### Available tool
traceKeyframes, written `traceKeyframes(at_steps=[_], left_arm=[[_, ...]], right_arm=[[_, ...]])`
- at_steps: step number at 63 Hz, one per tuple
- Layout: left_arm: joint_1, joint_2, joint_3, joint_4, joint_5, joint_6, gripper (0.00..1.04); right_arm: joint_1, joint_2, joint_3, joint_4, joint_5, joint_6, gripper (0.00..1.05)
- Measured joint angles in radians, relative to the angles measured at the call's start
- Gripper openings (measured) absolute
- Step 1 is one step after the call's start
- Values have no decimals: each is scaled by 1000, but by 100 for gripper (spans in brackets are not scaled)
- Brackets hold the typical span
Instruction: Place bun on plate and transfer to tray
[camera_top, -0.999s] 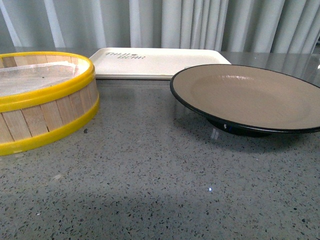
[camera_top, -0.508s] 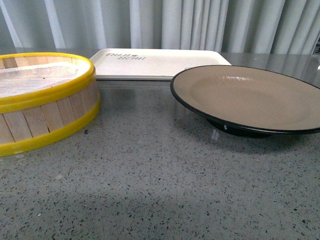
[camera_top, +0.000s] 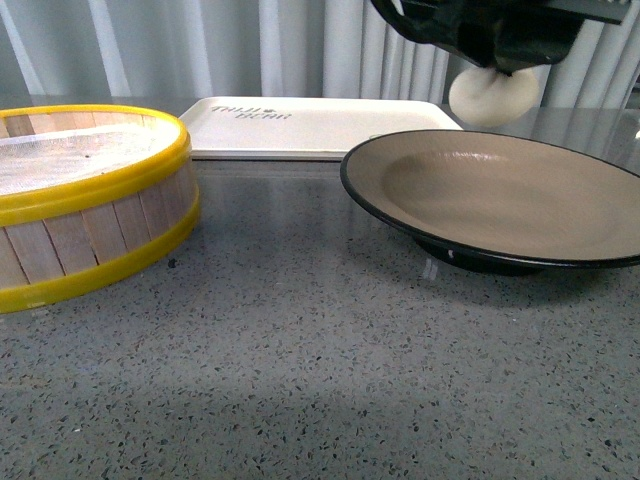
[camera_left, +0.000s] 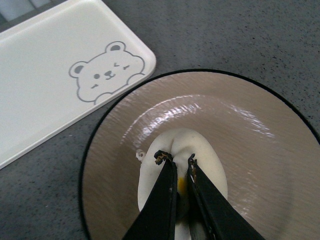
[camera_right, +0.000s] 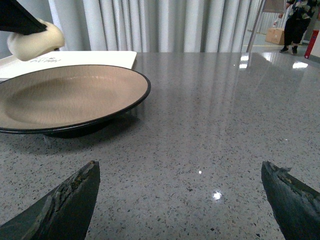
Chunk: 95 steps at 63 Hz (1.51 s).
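Above 1 plate (camera_top: 480, 195), the left tool (camera_left: 175, 159) pinches 1 bun (camera_top: 493, 97)

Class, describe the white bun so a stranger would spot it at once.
On the grey speckled table, find the wide beige-brown round plate with a black rim. Above it hangs the small white steamed bun, pinched in the left gripper; nothing else is held off the table.

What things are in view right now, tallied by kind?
plate: 1
bun: 1, held above the plate in the left gripper
tray: 1
steamer basket: 1
Total: 4
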Motion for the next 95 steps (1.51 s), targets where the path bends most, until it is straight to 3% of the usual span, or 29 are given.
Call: traceKeyframes(at_steps=[24, 55, 95], left_arm=[[-54, 121, 53, -18, -16, 18, 4], [-17, 179, 89, -29, -86, 56, 4], [0, 171, 135, -106, -10, 13, 98]], right_arm=[[0, 0, 0, 0, 0, 0, 96], [0, 0, 0, 0, 0, 0, 96], [0, 0, 0, 0, 0, 0, 96]])
